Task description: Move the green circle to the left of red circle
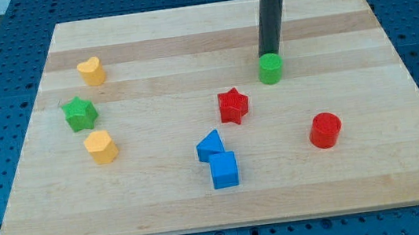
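The green circle point(270, 69) sits on the wooden board point(391, 41) right of centre, towards the view's top. My tip point(269, 53) is at the green circle's upper edge, touching it or nearly so. The red circle point(325, 130) stands lower and further to the view's right, well apart from the green circle.
A red star point(233, 105) lies left of both circles, to the lower left of the green circle. A blue triangle point(210, 146) and a blue cube point(224, 169) sit below it. A yellow heart point(91, 71), a green star point(79, 113) and a yellow hexagon point(101, 146) stand at the view's left.
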Controlling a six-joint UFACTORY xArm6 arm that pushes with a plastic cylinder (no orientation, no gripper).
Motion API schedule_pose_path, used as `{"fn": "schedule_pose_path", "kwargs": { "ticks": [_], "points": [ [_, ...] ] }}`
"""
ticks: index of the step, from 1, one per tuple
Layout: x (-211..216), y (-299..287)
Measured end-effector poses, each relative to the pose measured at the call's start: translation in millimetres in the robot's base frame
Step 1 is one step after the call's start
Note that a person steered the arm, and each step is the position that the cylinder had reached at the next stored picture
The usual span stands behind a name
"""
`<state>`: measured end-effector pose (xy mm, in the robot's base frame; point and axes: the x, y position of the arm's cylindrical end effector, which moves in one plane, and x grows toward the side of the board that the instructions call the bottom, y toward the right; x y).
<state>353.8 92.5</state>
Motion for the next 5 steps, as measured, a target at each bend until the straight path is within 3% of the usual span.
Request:
{"fn": "schedule_pose_path", "kwargs": {
  "ticks": [1,5],
  "points": [
    [1.8,0.0],
    [87.6,0.0]
  ]
}}
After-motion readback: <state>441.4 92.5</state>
